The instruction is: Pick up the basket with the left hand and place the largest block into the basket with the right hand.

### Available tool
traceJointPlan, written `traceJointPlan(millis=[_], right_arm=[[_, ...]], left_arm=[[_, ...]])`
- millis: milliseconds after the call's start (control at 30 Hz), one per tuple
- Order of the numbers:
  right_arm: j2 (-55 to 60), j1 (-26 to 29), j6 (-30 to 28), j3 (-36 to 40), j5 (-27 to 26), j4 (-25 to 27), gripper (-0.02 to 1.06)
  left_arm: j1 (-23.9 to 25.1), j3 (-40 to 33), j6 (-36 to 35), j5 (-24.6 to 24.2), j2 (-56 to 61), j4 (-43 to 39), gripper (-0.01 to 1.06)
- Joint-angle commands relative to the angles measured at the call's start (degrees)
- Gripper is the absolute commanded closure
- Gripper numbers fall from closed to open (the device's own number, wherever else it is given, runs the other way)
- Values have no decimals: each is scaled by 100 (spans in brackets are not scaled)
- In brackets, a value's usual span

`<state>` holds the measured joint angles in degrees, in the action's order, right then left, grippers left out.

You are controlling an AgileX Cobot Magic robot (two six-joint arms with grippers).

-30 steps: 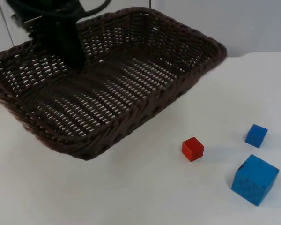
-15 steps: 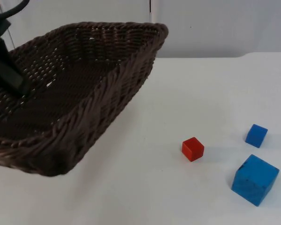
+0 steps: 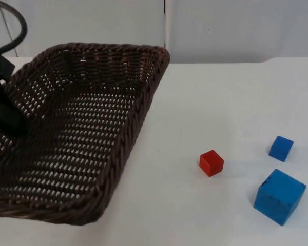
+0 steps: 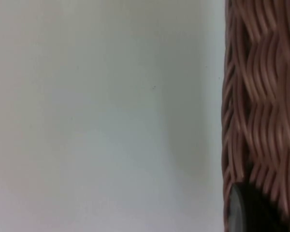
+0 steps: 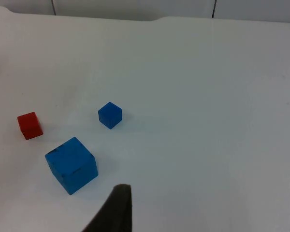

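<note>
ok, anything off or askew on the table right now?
Nothing stands out. Basket is empty in the left gripper; the big blue block, small blue block and red block sit apart, undamaged.

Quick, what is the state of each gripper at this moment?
Left gripper: shut on the basket, at its left rim.
Right gripper: above the table near the large blue block; state cannot be told.

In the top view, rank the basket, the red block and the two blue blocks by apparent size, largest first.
1. basket
2. large blue block
3. red block and small blue block: these two look alike, so I leave them unranked.
</note>
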<state>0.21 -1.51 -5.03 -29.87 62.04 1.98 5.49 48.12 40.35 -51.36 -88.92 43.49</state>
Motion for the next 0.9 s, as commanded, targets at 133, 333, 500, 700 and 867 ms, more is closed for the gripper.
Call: traceJointPlan(millis=[133, 333, 500, 700, 867], right_arm=[[-21, 35, 0, 28, -14, -14, -1], [-21, 35, 27, 28, -14, -14, -1], [-21, 35, 26, 28, -14, 55, -1], [-21, 35, 26, 28, -35, 234, -1], [-21, 35, 26, -25, -73, 285, -1]], left_arm=[[-676, -156, -39, 553, 97, 283, 105], [-883, -278, -39, 821, 97, 368, 105], [-883, -279, -39, 810, 97, 402, 105], [-883, -279, -39, 699, 97, 476, 105], [-883, -279, -39, 717, 97, 518, 105]])
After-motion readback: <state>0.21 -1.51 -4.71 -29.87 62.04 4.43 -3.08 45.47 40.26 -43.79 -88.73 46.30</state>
